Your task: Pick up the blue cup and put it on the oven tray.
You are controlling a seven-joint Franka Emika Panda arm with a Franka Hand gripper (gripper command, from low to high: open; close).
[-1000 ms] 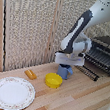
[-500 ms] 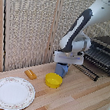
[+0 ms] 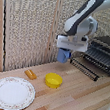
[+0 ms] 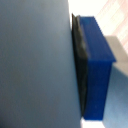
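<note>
The fingers grip the blue cup by its rim, clear of the tabletop; it looks light, rigid and probably slick.

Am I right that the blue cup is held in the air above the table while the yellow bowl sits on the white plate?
Not quite: the exterior view shows the yellow bowl on the bare table, beside the white plate, not on it. The blue cup is indeed held in the air by the end effector.
</note>
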